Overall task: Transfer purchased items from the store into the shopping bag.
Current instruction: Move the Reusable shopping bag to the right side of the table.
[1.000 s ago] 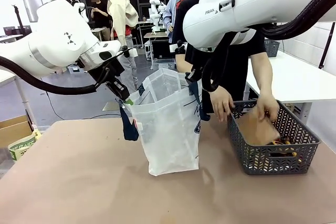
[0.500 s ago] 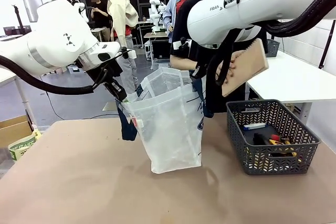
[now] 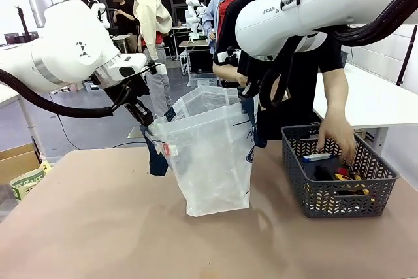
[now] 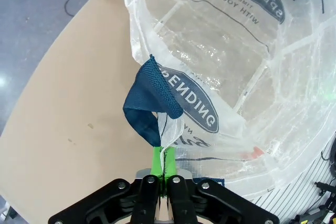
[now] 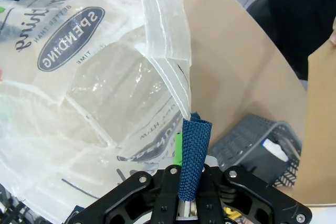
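The shopping bag [image 3: 212,161] stands at frame centre in the front view, on the table [image 3: 98,227], its mouth held open between the two claws. The left gripper [image 4: 164,157] is at the bag's upper-left rim, green pads pressed together on the film next to a navy handle [image 4: 149,108]. The right gripper [image 5: 185,153] is at the upper-right rim, clamped on the other navy handle. Note that the bag is translucent and creased, with dark oval print reading "SPENDING" and a red-and-white tag [image 3: 168,150] near its upper-left edge. To its right, the store basket [image 3: 339,197] sits near the bag without touching it. The person's hand [image 3: 341,136] reaches into it above the purchased items [image 3: 336,173]. Bare tabletop fills the lower left and the foreground.
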### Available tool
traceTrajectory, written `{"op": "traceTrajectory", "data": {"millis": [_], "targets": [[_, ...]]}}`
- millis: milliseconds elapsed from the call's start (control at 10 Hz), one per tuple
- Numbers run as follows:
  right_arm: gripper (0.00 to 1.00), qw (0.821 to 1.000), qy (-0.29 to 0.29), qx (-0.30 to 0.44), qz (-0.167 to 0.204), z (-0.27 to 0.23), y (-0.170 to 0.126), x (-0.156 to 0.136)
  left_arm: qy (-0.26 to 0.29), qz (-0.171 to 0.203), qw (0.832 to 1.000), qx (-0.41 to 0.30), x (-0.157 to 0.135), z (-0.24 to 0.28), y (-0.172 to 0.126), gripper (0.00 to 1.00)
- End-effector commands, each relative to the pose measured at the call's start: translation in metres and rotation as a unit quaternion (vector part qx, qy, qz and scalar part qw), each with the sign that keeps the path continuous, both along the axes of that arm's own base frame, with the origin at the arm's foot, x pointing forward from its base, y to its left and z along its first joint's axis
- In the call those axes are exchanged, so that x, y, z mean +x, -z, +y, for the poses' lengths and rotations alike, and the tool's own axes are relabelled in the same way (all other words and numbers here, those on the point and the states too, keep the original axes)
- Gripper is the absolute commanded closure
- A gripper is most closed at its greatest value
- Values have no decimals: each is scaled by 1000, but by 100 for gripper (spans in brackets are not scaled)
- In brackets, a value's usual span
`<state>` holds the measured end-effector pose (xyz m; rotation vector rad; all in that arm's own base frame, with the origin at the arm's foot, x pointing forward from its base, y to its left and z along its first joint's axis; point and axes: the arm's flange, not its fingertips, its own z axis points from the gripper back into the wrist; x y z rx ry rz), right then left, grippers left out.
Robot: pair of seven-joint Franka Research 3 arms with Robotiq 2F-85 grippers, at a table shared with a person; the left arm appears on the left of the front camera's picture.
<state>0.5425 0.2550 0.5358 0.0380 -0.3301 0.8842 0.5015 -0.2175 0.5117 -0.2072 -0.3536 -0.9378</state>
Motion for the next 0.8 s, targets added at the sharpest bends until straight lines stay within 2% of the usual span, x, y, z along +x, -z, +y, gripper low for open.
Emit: {"op": "traceTrajectory", "data": {"millis": [0,200,700], "targets": [[100,1000,-3,-7,-12,-12,3,-5,-13,5,1000,18,3,3,-4,100],[100,1000,8,-11,-15,-11,3,-6,-33,7,999,26,4,4,-5,100],[100,1000,10,-12,-16,-9,3,-6,-41,7,999,27,5,4,-5,100]]}}
